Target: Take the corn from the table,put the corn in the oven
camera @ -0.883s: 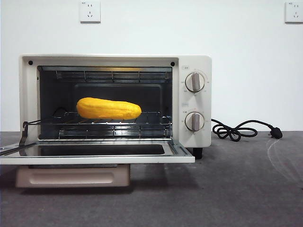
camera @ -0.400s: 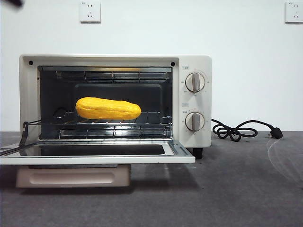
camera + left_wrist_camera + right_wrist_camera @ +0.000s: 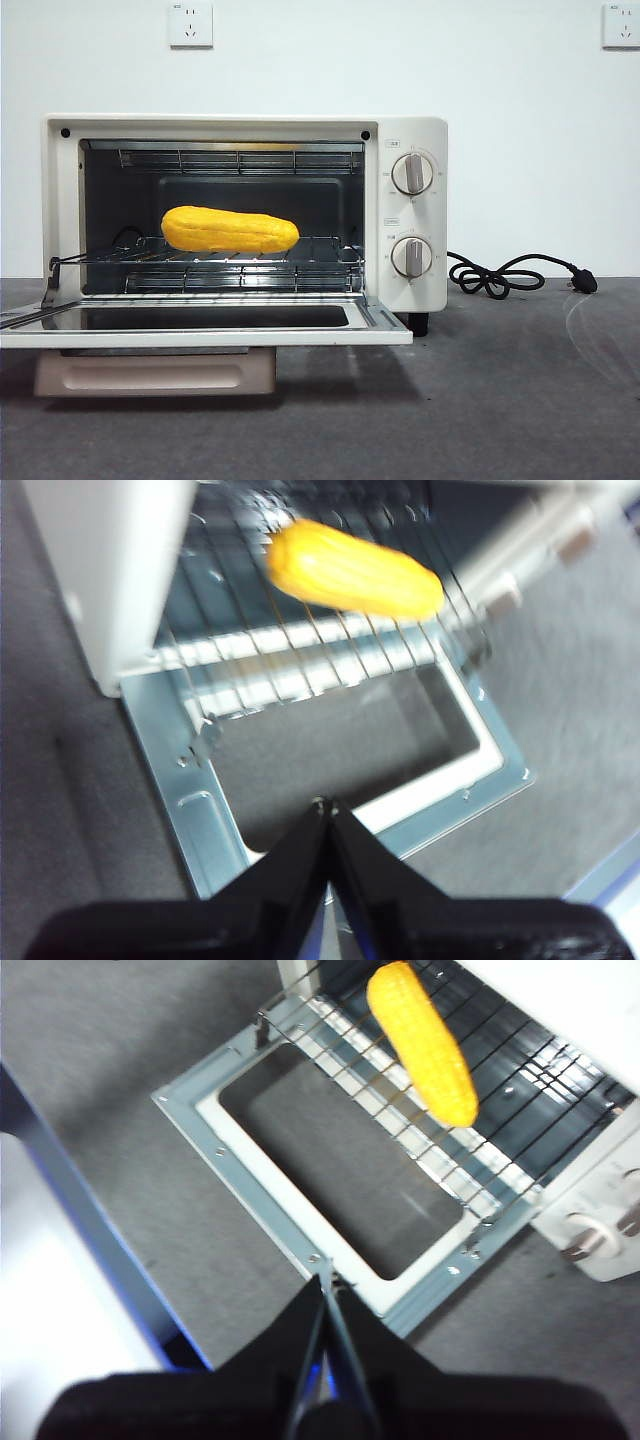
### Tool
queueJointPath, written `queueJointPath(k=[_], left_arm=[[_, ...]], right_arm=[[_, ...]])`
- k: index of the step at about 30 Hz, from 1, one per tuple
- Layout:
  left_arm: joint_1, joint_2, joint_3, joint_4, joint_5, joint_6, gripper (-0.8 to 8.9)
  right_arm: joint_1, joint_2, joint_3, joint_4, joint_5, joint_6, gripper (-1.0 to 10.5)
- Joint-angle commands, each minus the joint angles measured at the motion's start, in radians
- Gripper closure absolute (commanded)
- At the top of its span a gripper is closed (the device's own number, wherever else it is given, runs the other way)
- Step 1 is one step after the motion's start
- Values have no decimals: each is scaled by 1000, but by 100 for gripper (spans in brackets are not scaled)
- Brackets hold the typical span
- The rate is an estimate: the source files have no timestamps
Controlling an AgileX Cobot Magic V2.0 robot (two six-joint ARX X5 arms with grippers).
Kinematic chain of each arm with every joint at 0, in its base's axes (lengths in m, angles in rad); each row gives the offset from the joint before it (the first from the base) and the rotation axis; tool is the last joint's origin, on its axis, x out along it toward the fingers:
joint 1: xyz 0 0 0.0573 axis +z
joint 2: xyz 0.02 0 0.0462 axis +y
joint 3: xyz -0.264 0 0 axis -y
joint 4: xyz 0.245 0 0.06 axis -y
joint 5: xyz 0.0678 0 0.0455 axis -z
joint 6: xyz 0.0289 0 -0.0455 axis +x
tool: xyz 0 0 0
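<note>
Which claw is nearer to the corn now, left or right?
Hard to tell; roughly equal. Left claw and right claw, both shut, hang above the open oven door, apart from the corn on the rack.

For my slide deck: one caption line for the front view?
Corn lies on the wire rack inside the open oven; no gripper in view.

Corn (image 3: 229, 230) on rack inside oven (image 3: 408, 215).

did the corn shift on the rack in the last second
No. In the front view the corn lies on the wire rack at the same spot, its right tip equally far from the oven knob panel as before.
</note>
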Motion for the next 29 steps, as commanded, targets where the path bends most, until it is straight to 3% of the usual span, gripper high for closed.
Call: queueJointPath(k=[1,9,22,29], left_arm=[[31,24,-12,11,56,-5,821],[51,207,-12,42,31,2,821],[101,508,-12,52,-2,-2,821],[100,579,-12,43,-58,-12,821]], right_arm=[[-46,0,2,3,-79,-11,962],[-127,0,2,1,-169,-47,962],[-127,0,2,2,-168,-65,962],[-127,0,2,6,-168,-75,962]])
